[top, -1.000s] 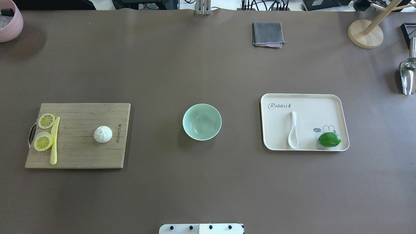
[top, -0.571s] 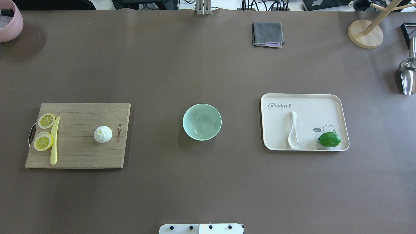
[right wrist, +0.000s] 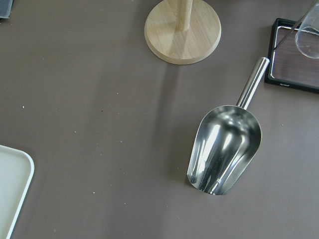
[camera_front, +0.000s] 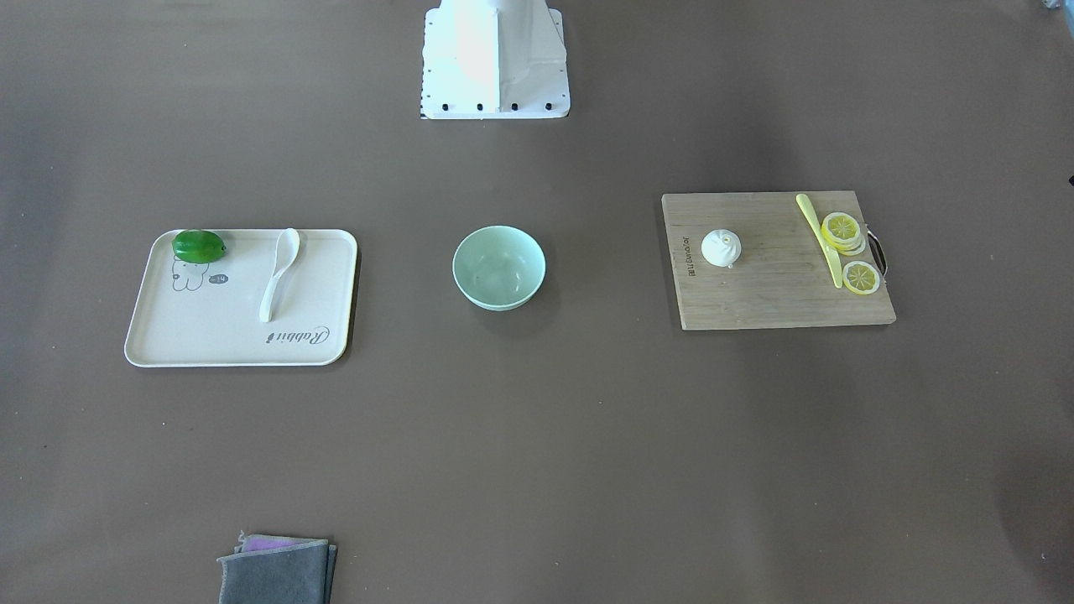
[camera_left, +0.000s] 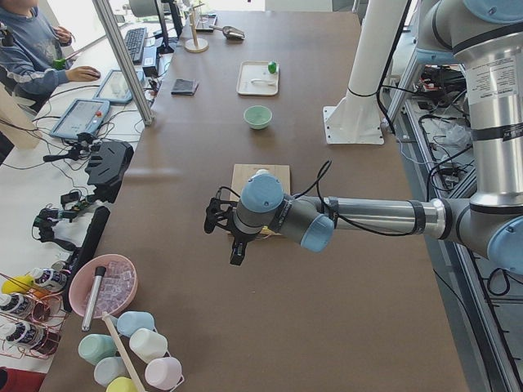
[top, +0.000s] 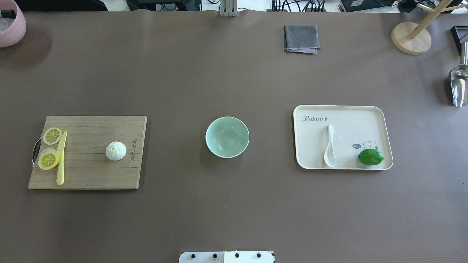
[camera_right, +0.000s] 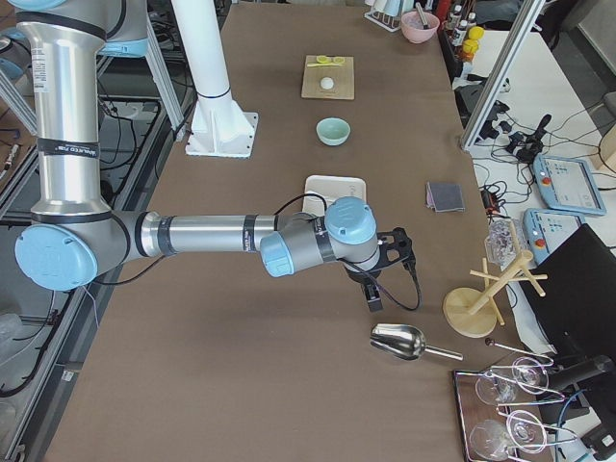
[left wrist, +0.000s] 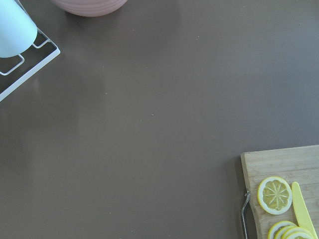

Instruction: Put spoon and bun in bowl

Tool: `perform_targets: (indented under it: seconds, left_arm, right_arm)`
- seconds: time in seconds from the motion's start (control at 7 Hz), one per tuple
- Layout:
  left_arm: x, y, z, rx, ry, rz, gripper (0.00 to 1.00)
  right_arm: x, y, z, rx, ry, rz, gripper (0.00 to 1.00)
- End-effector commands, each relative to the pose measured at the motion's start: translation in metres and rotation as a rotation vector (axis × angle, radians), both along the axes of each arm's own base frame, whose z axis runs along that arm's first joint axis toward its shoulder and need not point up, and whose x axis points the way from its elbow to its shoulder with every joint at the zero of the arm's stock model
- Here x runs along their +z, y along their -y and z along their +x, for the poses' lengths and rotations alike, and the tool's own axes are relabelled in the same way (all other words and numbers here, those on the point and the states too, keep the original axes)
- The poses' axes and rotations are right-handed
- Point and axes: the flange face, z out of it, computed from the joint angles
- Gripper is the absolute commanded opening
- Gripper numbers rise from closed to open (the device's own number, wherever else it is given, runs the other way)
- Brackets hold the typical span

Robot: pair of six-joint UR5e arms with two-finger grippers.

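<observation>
The mint-green bowl (top: 207, 137) stands empty at the table's middle, also in the front view (camera_front: 498, 299). The white bun (top: 116, 151) sits on a wooden cutting board (top: 87, 171) on the left. The cream spoon (top: 329, 146) lies on a cream tray (top: 347, 117) on the right. Both grippers are outside the overhead view. The left gripper (camera_left: 237, 251) hangs over bare table beyond the board's outer end. The right gripper (camera_right: 373, 295) hangs past the tray, near a metal scoop. Both are open.
Lemon slices (top: 50, 148) and a thin yellow knife (top: 61, 159) lie on the board's left side. A green lime (top: 371, 156) sits on the tray. A grey cloth (top: 301, 38), a wooden stand (top: 410, 38), a metal scoop (right wrist: 224, 149) and a pink bowl (top: 11, 25) stand at the table's edges.
</observation>
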Motion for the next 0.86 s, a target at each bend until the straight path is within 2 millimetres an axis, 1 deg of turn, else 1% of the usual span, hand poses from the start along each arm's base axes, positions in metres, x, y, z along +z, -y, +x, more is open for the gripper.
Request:
perform_targets:
  seconds: [0.0, 0.14, 0.29, 0.43, 0.57, 0.71]
  left_arm:
    - [-0.025, 0.003, 0.006, -0.017, -0.041, 0.043, 0.97]
    - [-0.024, 0.003, 0.006, -0.016, -0.042, 0.04, 0.97]
    - [-0.027, 0.006, 0.009, -0.003, -0.04, 0.061, 0.97]
    - [-0.028, 0.01, 0.036, 0.052, -0.044, 0.052, 0.98]
    - [-0.05, 0.031, 0.068, 0.089, -0.064, 0.053, 0.98]
    - [-0.057, 0.038, 0.112, 0.081, -0.104, -0.061, 0.98]
  right_arm:
    - [-0.008, 0.005, -0.02, -0.001, 0.014, -0.02, 1.0]
    - [-0.011, 0.006, -0.027, 0.0, 0.019, -0.034, 1.0]
    - [-0.036, 0.01, -0.063, -0.002, 0.045, -0.064, 1.0]
    - [-0.078, 0.019, -0.113, 0.057, 0.067, -0.136, 1.0]
    - [-0.111, 0.009, -0.171, 0.099, 0.043, -0.167, 1.0]
    - [-0.135, 0.001, -0.226, 0.091, 0.044, -0.183, 1.0]
